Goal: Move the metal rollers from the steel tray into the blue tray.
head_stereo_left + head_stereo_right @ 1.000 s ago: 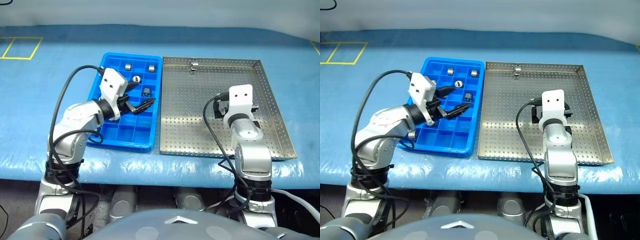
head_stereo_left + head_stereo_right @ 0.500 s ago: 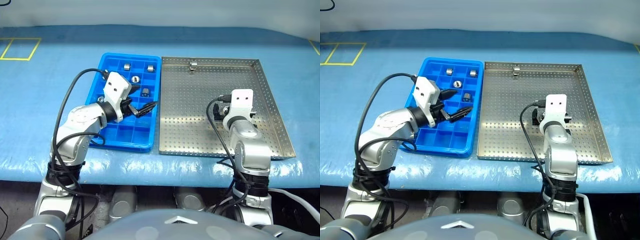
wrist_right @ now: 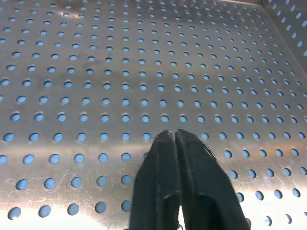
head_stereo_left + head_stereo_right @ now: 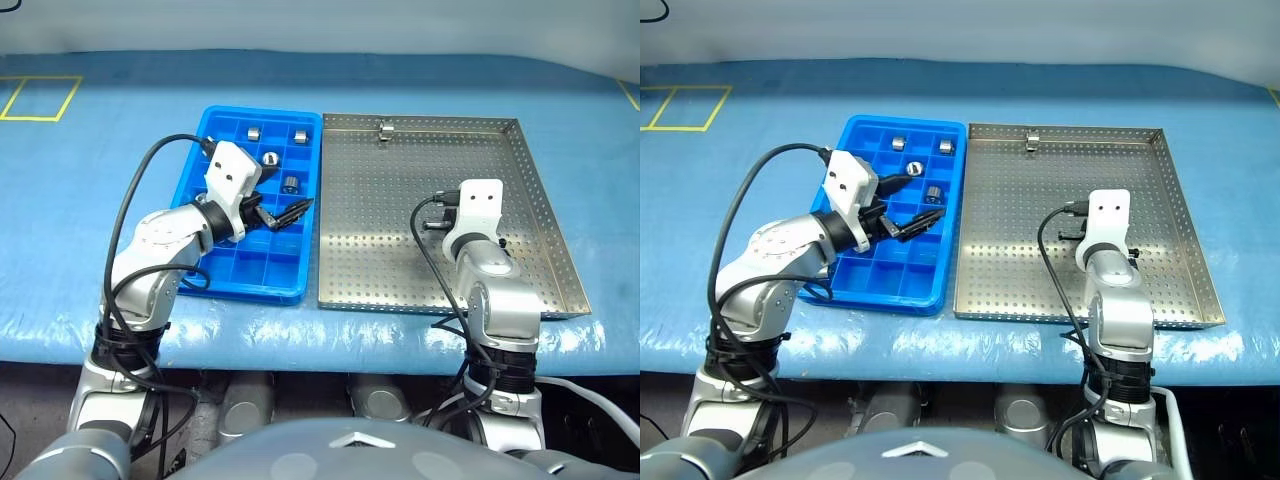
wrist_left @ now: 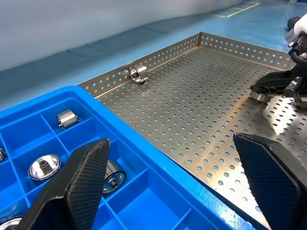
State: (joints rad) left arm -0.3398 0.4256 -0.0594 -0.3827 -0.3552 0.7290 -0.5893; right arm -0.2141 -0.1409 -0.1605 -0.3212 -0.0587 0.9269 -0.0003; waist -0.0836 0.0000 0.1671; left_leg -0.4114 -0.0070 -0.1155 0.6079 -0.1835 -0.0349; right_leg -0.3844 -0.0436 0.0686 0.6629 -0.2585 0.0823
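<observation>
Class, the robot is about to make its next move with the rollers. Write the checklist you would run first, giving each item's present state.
1. right hand has a roller in it: not ok; its fingers are shut against each other with nothing between them.
2. left hand open and empty: ok.
3. A roller to fetch in the steel tray: ok, one lies by the far rim.
4. Free compartments in the blue tray: ok, the near rows are empty.
5. delivered rollers sit inside compartments: ok.
</observation>
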